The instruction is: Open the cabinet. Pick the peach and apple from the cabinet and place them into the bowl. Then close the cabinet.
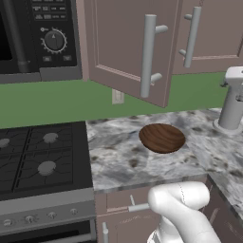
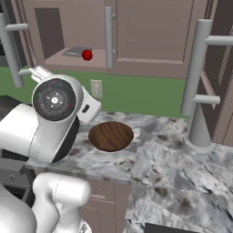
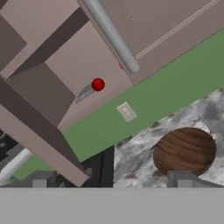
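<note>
A: Cabinet (image 2: 150, 32) status?

B: Left door swung open toward the room, right door shut. In the left base view the open door hangs out over the counter with its grey bar handle (image 1: 148, 56) facing the camera. The inner shelf shows through the opening in the right base view.

A: Fruit?

B: Apple (image 2: 87, 55) sits on the cabinet's bottom shelf, near the front edge, just beside a flat grey object (image 2: 75, 51) lying on the same shelf. Whether they touch, I cannot tell. The hand view has the same red ball at the edge of the opening. Peach, can't place it in any frame.

A: Bowl?

B: Bowl (image 1: 162, 137) stands upright on the marble counter (image 1: 123, 156), below the open cabinet door and to the right of the stove (image 1: 40, 159). Brown wood, nothing in it.

A: Gripper?

B: Gripper (image 3: 113, 179) is spread wide, holding nothing. The two fingertips (image 3: 43, 179) poke up at the bottom of the hand view, well apart from each other. The hand looks forward and down at the cabinet opening and the bowl, touching neither. The arm's wrist is raised over the counter's front edge in the right base view.

A: Other stuff?

B: Microwave (image 1: 33, 38) upper left above the stove, wall outlet (image 2: 96, 88) on the green backsplash, and a grey appliance (image 1: 232, 99) standing at the right end of the counter.
</note>
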### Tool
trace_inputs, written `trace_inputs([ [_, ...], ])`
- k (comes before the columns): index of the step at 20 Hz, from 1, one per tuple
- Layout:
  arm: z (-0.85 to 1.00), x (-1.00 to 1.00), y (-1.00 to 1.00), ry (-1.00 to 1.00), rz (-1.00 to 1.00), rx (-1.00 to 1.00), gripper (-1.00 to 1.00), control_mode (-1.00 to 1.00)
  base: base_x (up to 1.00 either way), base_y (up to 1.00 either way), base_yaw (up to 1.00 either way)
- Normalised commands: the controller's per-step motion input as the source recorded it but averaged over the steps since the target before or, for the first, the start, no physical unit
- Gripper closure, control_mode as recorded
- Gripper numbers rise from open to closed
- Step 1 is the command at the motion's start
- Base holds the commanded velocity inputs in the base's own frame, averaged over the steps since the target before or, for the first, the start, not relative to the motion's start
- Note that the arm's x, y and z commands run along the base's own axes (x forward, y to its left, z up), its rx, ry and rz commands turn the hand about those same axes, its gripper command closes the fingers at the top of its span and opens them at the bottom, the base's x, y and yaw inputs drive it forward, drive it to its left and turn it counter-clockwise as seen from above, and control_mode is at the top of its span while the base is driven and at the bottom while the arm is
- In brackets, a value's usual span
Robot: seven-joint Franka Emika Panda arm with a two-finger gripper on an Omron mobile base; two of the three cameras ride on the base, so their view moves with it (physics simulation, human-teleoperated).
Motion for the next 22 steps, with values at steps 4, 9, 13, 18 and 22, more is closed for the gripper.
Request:
trace_inputs([
  [4, -0.01, 0.02, 0.10, -0.03, 0.01, 0.27, -1.00, -1.00, 0.00, 0.00, 0.00],
  [9, 0.00, 0.05, 0.27, -0.01, 0.00, 0.15, -1.00, -1.00, 0.00, 0.00, 0.00],
  [13, 0.00, 0.16, 0.34, 0.00, 0.00, 0.14, -1.00, -1.00, 0.00, 0.00, 0.00],
  [18, 0.00, 0.25, 0.40, 0.04, 0.01, 0.03, -1.00, -1.00, 0.00, 0.00, 0.00],
  [22, 0.00, 0.32, 0.27, 0.15, 0.06, 0.03, -1.00, -1.00, 0.00, 0.00, 0.00],
])
